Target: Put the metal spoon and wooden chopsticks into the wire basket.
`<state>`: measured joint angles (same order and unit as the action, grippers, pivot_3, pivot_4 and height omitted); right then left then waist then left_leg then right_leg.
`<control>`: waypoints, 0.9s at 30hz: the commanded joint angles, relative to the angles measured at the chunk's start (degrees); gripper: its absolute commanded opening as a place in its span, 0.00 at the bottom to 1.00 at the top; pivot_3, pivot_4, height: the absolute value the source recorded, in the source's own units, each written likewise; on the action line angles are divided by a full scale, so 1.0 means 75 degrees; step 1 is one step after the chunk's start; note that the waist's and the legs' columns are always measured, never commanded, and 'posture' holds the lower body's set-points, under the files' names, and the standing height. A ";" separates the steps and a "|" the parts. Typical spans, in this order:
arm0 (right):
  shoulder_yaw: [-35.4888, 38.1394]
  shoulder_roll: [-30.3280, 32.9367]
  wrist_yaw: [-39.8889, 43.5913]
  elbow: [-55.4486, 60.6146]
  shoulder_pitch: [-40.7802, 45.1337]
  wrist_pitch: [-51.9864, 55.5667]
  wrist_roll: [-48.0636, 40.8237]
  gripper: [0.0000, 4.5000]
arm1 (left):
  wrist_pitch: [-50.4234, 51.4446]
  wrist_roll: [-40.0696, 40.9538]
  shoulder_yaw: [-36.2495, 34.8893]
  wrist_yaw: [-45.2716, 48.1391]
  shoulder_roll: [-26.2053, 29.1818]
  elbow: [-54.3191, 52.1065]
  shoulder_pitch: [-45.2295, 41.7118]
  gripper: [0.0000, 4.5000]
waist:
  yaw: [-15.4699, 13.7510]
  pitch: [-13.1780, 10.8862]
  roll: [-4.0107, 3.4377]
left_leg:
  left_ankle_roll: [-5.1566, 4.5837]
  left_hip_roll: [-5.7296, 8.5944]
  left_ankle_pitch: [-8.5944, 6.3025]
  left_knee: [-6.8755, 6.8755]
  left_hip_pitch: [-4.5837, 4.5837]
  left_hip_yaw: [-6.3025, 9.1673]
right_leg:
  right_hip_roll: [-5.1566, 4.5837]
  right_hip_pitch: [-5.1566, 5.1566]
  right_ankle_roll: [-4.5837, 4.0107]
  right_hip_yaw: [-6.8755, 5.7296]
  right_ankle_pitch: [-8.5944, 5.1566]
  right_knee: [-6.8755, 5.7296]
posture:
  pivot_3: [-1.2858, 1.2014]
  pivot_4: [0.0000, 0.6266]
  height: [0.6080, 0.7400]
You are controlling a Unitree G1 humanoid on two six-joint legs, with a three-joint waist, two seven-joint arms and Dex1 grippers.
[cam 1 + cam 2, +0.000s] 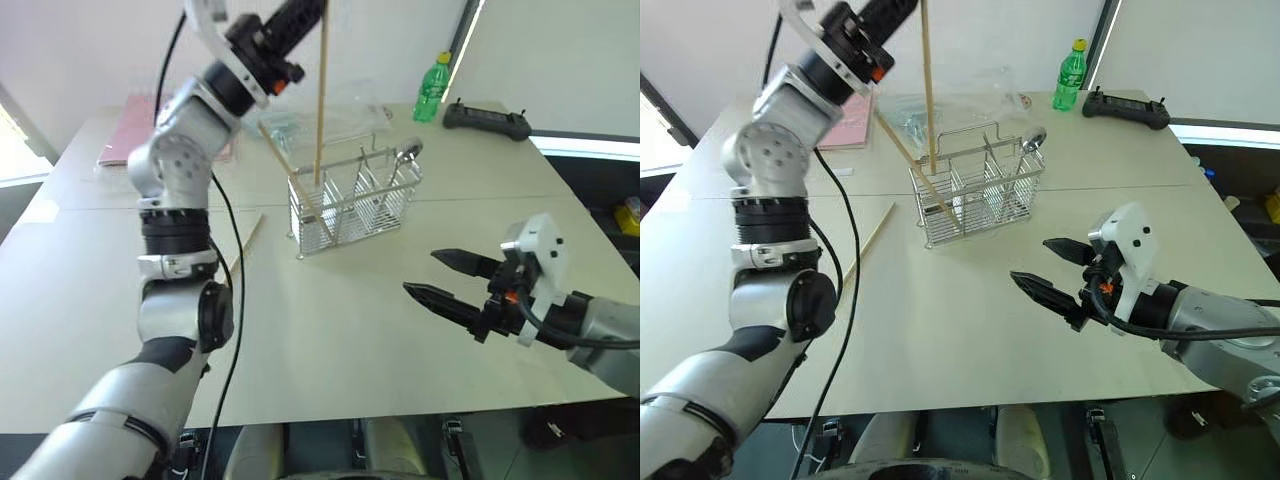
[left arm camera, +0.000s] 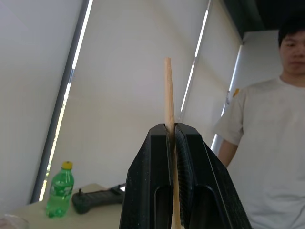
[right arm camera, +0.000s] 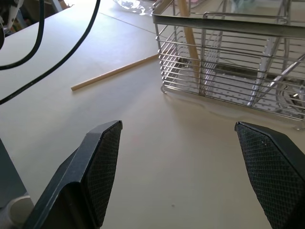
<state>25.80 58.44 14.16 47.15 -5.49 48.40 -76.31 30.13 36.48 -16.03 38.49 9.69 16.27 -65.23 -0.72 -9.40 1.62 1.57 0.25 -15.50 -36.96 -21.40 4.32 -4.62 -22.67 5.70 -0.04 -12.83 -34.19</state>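
The wire basket [image 1: 350,205] stands mid-table. The metal spoon [image 1: 407,151] stands in its right end, bowl up. My left gripper [image 1: 305,12] is raised high above the basket, shut on one of the wooden chopsticks [image 1: 320,100]. That stick hangs upright [image 2: 167,95] with its lower end at the basket's top. A second chopstick [image 1: 285,165] leans in the basket's left end. A third [image 1: 870,245] lies flat on the table left of the basket. My right gripper [image 1: 440,278] hovers open and holding nothing in front of the basket, to its right, fingers [image 3: 100,157] spread wide.
A green bottle [image 1: 432,88], a black controller [image 1: 487,120], a clear plastic bag [image 1: 335,118] and a pink folder [image 1: 130,135] sit along the table's far side. A black cable [image 1: 232,270] hangs beside my left arm. A person [image 2: 271,143] stands beyond the table.
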 commanded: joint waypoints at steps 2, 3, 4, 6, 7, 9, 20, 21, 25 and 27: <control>0.0362 -0.0043 -0.0158 0.0255 -0.0104 -0.0169 -0.0220 0.87 | -0.0570 -0.0149 0.0305 -0.0015 -0.0062 -0.0560 0.0205 0.01 | -0.0004 0.0002 -0.0005 | -0.0002 -0.0001 -0.0001 0.0002 0.0002 0.0001 | 0.0001 0.0001 -0.0001 0.0000 -0.0001 0.0000 | 0.52 0.24 0.91; 0.0372 -0.0042 -0.0181 0.0262 -0.0122 -0.0181 -0.0235 0.87 | -0.0622 -0.0147 0.0342 -0.0015 -0.0069 -0.0589 0.0252 0.01 | -0.0007 0.0001 -0.0005 | -0.0002 -0.0001 -0.0001 0.0001 0.0003 0.0001 | 0.0001 0.0001 -0.0001 0.0000 -0.0001 -0.0001 | 0.52 0.24 0.91; 0.0387 -0.0046 -0.0193 0.0265 -0.0147 -0.0192 -0.0245 0.87 | -0.0582 -0.0103 0.0356 -0.0038 -0.0076 -0.0602 0.0280 0.01 | -0.0009 0.0001 -0.0005 | -0.0002 -0.0001 -0.0001 -0.0001 0.0001 0.0002 | 0.0001 0.0001 -0.0002 0.0000 -0.0001 -0.0001 | 0.52 0.24 0.91; 0.0421 -0.0052 -0.0188 0.0263 -0.0195 -0.0208 -0.0245 0.87 | -0.0592 -0.0055 0.0370 -0.0079 -0.0099 -0.0602 0.0307 0.01 | -0.0011 0.0001 -0.0005 | -0.0002 -0.0001 -0.0001 -0.0007 0.0001 0.0001 | 0.0001 0.0005 -0.0003 0.0000 -0.0001 0.0000 | 0.52 0.24 0.91; 0.0437 -0.0059 -0.0175 0.0254 -0.0217 -0.0212 -0.0235 0.87 | -0.0555 0.0006 0.0356 -0.0095 -0.0123 -0.0602 0.0311 0.08 | -0.0011 0.0001 -0.0005 | -0.0002 0.0000 -0.0001 -0.0008 0.0001 0.0001 | 0.0000 0.0007 -0.0003 0.0000 -0.0001 0.0003 | 0.52 0.24 0.91; 0.0452 -0.0073 -0.0153 0.0237 -0.0243 -0.0225 -0.0210 0.87 | -0.0495 0.0070 0.0378 -0.0071 -0.0133 -0.0665 0.0340 0.25 | -0.0016 0.0001 -0.0005 | -0.0003 0.0000 -0.0001 -0.0009 0.0002 0.0001 | 0.0000 0.0010 -0.0003 0.0000 -0.0001 0.0005 | 0.52 0.24 0.91; 0.0362 -0.0149 0.0045 0.0137 -0.0304 -0.0300 0.0012 0.87 | 0.0065 0.0606 0.0136 -0.0212 0.0266 -0.0945 0.0167 0.93 | 0.0000 0.0000 -0.0006 | -0.0004 0.0000 -0.0002 -0.0007 0.0003 0.0003 | 0.0000 0.0009 -0.0002 -0.0001 -0.0002 0.0007 | 0.52 0.24 0.91; 0.0346 -0.0162 0.0050 0.0146 -0.0305 -0.0303 0.0029 0.87 | 0.0113 0.0655 0.0096 -0.0253 0.0369 -0.0946 0.0117 0.93 | 0.0000 0.0000 -0.0006 | -0.0004 0.0000 -0.0002 -0.0006 0.0003 0.0003 | 0.0001 0.0009 -0.0002 -0.0001 -0.0002 0.0007 | 0.52 0.24 0.91; 0.0285 -0.0243 0.0102 0.0185 -0.0348 -0.0318 0.0147 0.87 | 0.0906 0.0926 -0.0268 -0.0036 0.1725 -0.0733 -0.0530 0.93 | 0.0031 -0.0012 -0.0010 | -0.0004 -0.0001 -0.0003 -0.0003 -0.0004 0.0005 | 0.0005 -0.0004 -0.0002 -0.0001 -0.0002 0.0004 | 0.52 0.24 0.91; 0.0263 -0.0301 0.0152 0.0194 -0.0410 -0.0336 0.0230 0.87 | 0.1198 0.1000 -0.0428 0.0112 0.2444 -0.0245 -0.0978 0.93 | 0.0040 -0.0013 -0.0015 | -0.0005 -0.0002 -0.0003 0.0006 -0.0006 0.0004 | 0.0007 -0.0011 -0.0002 -0.0001 -0.0003 0.0002 | 0.52 0.24 0.91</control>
<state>27.30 56.93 14.75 47.56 -8.48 47.29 -75.13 37.58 42.14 -16.79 37.99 24.85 13.29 -68.82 -0.41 -9.50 1.51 1.53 0.24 -15.52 -36.88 -21.43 4.35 -4.57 -22.75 5.70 -0.05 -12.86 -34.16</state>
